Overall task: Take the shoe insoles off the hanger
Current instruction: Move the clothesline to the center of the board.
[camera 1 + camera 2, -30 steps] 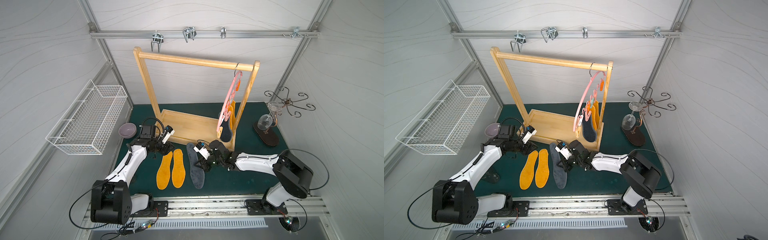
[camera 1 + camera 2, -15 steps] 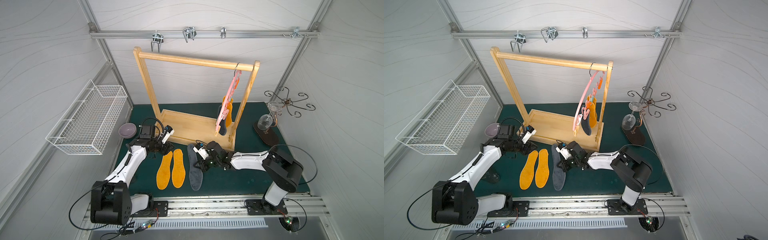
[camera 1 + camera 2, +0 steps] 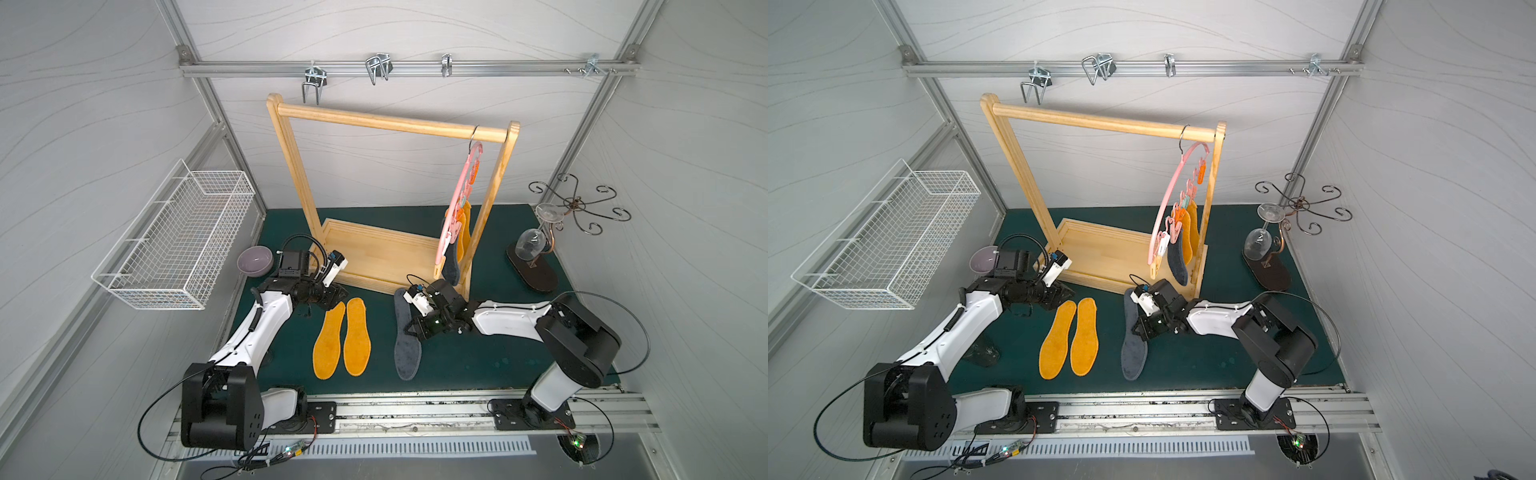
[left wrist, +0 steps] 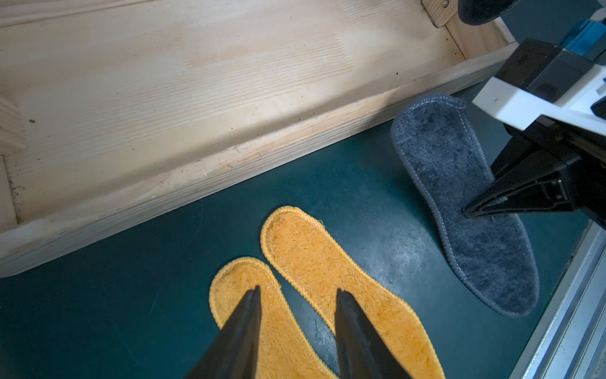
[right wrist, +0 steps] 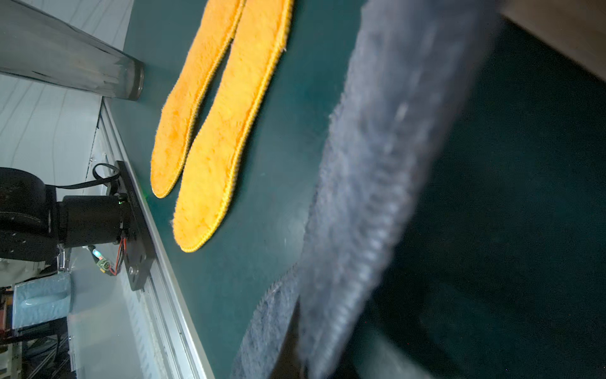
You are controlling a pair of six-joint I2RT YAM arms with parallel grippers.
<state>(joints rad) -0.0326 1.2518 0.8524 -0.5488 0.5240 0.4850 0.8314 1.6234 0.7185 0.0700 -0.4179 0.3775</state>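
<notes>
Right claw (image 3: 409, 330) clenched on grey insole (image 3: 405, 353), table (image 3: 478, 365) centre, long axis 12–6; left wrist view shows fabric pinched. Left claw (image 4: 296, 295) released over orange insoles (image 3: 357, 336). Hanging insoles (image 3: 1177, 262) on hanger (image 3: 1168, 199), 1 o'clock.

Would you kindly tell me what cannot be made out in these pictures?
- Right gripper fingertips: right wrist view, blurred dark grey insole against the lens hides them.
- Hanging insoles on the pink hanger: both top views, overlapping edge-on; count unclear.
</notes>
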